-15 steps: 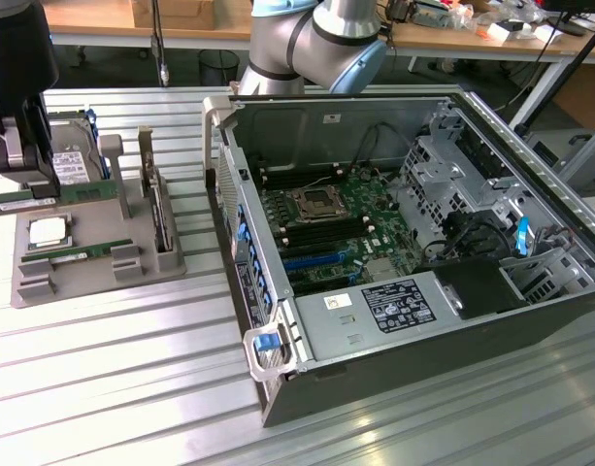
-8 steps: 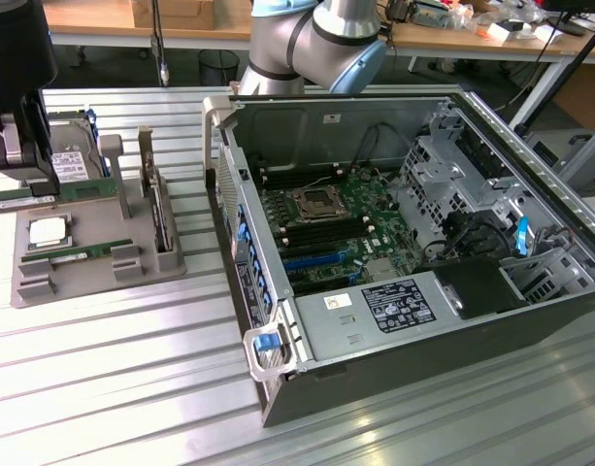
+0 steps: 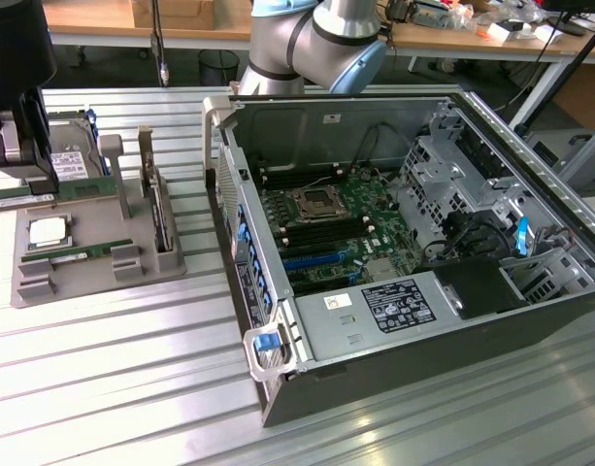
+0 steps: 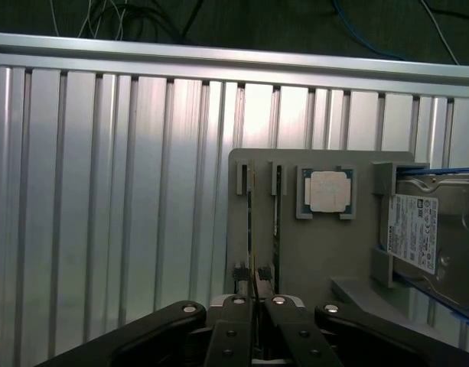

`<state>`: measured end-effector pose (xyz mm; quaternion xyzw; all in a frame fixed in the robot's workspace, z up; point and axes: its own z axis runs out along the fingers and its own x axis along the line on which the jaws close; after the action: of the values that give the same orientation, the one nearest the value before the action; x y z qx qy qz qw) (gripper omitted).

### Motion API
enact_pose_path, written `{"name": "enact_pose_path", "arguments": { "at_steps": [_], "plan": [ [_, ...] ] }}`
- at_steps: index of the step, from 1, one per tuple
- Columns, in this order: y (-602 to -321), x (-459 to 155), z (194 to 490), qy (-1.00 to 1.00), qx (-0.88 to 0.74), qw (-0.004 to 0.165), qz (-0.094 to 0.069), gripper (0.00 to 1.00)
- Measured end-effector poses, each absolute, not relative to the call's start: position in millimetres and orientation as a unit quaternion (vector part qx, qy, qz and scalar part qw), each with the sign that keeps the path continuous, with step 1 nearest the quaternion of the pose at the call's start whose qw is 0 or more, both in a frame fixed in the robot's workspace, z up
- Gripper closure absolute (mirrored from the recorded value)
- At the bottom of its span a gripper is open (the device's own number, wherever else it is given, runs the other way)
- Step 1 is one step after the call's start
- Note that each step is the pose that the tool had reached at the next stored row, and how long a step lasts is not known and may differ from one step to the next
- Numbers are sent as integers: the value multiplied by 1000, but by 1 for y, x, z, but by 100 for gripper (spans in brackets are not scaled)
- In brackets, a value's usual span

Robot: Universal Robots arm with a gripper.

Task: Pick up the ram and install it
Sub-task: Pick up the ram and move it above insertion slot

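Ram point(image 3: 20, 201) check: the gripper point(image 4: 254, 302) has it pinched by the top edge, with the fingers point(image 4: 232, 329) closed right down on the thin board and nothing else in there. The stick hangs on edge above the tray point(image 3: 93, 282), over at the exterior view's left. In the wrist view it lines up with the tray's outermost slot, which looks empty from the exterior view. Any tips for the lift?

Reply: Looks like a decent grip to me. The board runs dead straight out from between the pads, so it's square to the fingers. I'd go straight up with no twist or tilt, since a thin board can swing or slip if the wrist rolls. I can't tell if the grip is on the stick's middle, because the frame edge cuts one end off. So I'd move gently in case it's off-balance. The spare stick point(image 3: 79, 254) lies in the next slot over, so no drifting sideways while low. The CPU point(image 3: 47, 231) and drive point(image 4: 414, 229) sit further along the tray.

OP: And the case point(image 3: 268, 388)?

Reply: It's well apart on the same slatted table point(image 3: 103, 388), lid off, board point(image 3: 326, 223) facing up. My guess is the job's early: the ram's in hand and none of the seating is done.
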<state>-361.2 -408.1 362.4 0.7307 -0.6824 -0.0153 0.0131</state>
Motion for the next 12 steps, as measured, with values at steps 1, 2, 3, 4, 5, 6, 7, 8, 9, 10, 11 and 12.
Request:
{"name": "enact_pose_path", "arguments": {
  "at_steps": [1, 2, 3, 4, 5, 6, 7, 8, 9, 10, 11, 12],
  "plan": [
    [-408, -361, 363, -682, 731, 13, -15, 88],
    [-408, -361, 363, -682, 731, 13, -15, 88],
    [-408, -361, 364, -682, 731, 13, -15, 88],
    [-408, -361, 364, -682, 731, 13, -15, 88],
    [-408, -361, 364, -682, 731, 13, -15, 88],
    [-408, -361, 365, -682, 731, 13, -15, 88],
    [-408, -361, 365, -682, 731, 13, -15, 88],
    [-408, -361, 365, -682, 731, 13, -15, 88],
    [-408, -361, 366, -682, 731, 13, -15, 88],
    [-408, -361, 366, -682, 731, 13, -15, 88],
    [-408, -361, 367, -682, 731, 13, -15, 88],
    [-408, -361, 367, -682, 731, 13, -15, 88]
  ]
}}
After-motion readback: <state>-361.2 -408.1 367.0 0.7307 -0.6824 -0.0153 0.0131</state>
